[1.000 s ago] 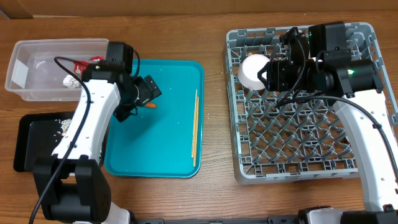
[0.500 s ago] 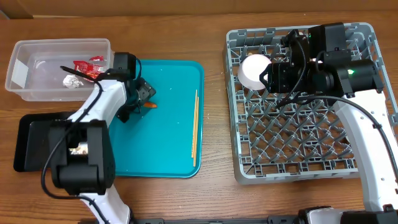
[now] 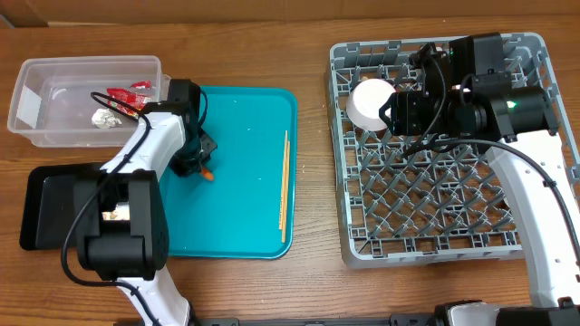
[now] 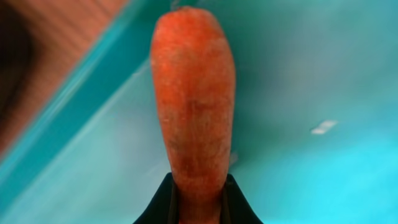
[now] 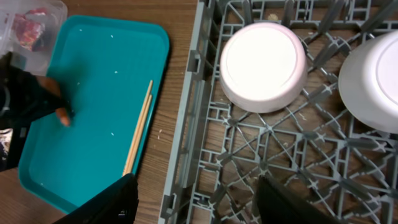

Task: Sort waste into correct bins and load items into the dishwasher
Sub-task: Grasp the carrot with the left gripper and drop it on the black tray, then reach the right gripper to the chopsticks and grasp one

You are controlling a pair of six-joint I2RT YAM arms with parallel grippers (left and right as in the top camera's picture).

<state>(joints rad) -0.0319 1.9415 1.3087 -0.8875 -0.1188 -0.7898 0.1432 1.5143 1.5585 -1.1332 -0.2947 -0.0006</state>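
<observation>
Carrot (image 4: 193, 93) | clamped in left gripper (image 3: 198, 156) over teal tray (image 3: 245, 181) | right gripper (image 5: 199, 202) partly open over dish rack (image 5: 186, 155)

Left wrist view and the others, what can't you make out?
Left wrist: the lower end of the carrot, hidden between the fingers of the left hand and cut by the bottom edge.
Overhead: the right part of the black tray, covered by the left arm.
Right wrist: the second white bowl, cut by the right edge.

Robot lab tabletop setup: wooden table (image 3: 313, 181), grey dish rack (image 3: 426, 208), teal tray (image 3: 245, 199).
</observation>
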